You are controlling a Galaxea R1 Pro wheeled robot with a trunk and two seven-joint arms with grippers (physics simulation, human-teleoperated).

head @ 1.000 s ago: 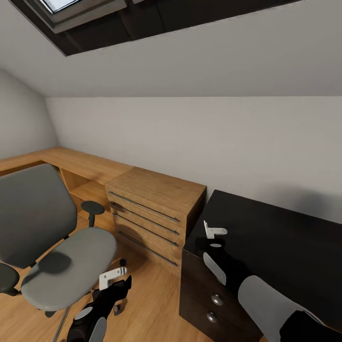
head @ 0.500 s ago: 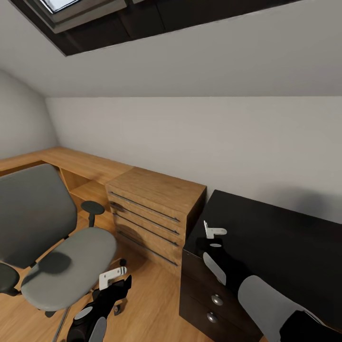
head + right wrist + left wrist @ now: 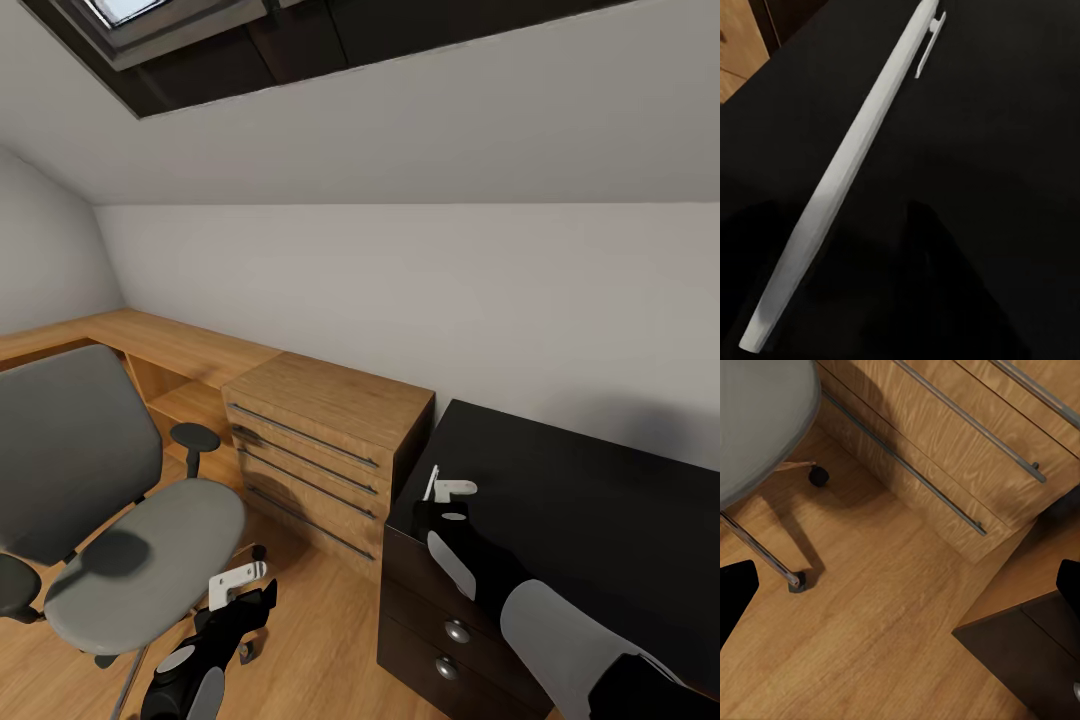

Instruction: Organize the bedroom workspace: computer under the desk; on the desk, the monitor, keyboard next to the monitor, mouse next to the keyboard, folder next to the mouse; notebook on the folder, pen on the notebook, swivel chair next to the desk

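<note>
Gripping pen (image 3: 855, 161), right hand (image 3: 437, 490) over black cabinet (image 3: 580, 510); left hand (image 3: 236, 582) fingers apart near swivel chair (image 3: 110, 520).

The grey upholstered swivel chair (image 3: 95, 520) is cut off by the left edge of the head view, and its chrome base is largely hidden beneath the seat. The black-topped piece of furniture with drawers (image 3: 600, 500) is cropped at the right and lower edges, so its full shape cannot be told. In the right wrist view the thin whitish pen (image 3: 847, 172) runs out of the frame at the top; whether it is gripped cannot be told. The dark-framed skylight (image 3: 130, 20) is cut by the upper edge.
</note>
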